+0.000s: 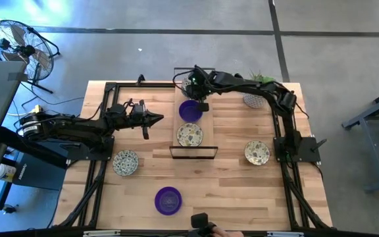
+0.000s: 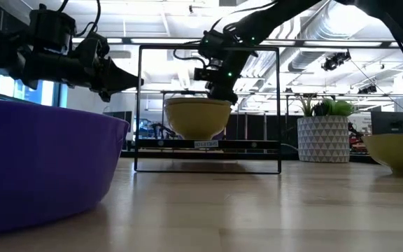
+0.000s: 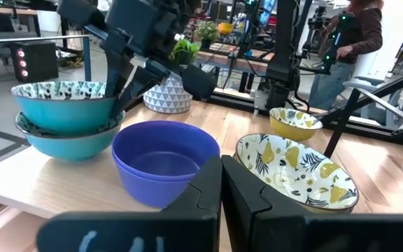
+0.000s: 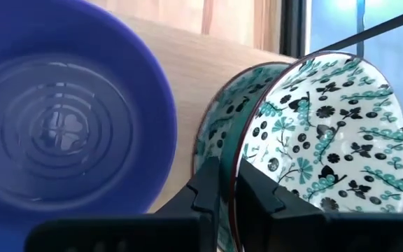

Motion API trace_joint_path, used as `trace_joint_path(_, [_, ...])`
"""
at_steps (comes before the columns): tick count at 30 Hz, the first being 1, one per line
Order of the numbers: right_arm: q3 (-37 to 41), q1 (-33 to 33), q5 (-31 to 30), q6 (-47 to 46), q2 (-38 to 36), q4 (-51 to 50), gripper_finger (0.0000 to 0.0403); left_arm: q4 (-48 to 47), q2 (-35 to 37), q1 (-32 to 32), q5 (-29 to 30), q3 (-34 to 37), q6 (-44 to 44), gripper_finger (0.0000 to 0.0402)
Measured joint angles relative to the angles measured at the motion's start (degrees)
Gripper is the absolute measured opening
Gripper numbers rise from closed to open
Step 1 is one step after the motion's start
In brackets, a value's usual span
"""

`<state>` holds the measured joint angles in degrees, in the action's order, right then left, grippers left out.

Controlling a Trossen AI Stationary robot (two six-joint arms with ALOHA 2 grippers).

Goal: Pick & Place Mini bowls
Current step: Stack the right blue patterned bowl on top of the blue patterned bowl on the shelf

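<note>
A black wire frame [image 1: 176, 108] on the table holds a purple bowl [image 1: 189, 110], a cream speckled bowl [image 1: 190, 135] and, at its far end, two stacked teal bowls [image 3: 65, 115]. My right gripper [image 1: 198, 89] is over the stack, shut on the top teal bowl [image 4: 327, 133]. My left gripper [image 1: 155, 118] hovers left of the frame, shut and empty; its fingertips [image 3: 221, 199] point at the purple bowl [image 3: 163, 161]. More bowls rest on their bases on the table: speckled [image 1: 125, 162], purple [image 1: 168, 200] and speckled [image 1: 257, 153]. My right gripper holds the top teal bowl by its rim [image 4: 238, 150], on the side toward the purple bowl. One finger is inside the bowl and one outside. The fingers [image 3: 117, 77] come from above, slanting down. The bowl sits nested in the lower teal bowl [image 3: 61, 140].
A white pot with a green plant [image 1: 255, 99] stands at the far right, close to my right arm. The frame's upright bars [image 2: 140, 105] stand around the bowls. A fan [image 1: 18, 46] is on the floor beyond the far left corner. A person [image 3: 359, 42] stands past the table.
</note>
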<state>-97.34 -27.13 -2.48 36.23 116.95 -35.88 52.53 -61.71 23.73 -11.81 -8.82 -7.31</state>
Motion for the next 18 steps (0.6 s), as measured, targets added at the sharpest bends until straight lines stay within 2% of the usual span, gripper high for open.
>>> trace_joint_path(9, [0.0,-0.03,-0.54,0.04,0.56,0.63,0.0027,0.0,0.0,0.0,-0.02,0.0,0.0,0.0])
trace_joint_path(18, [0.0,0.12,-1.0,-0.16,0.53,1.53,0.0095,-0.02,0.0,0.0,0.18,0.0,0.0,0.0])
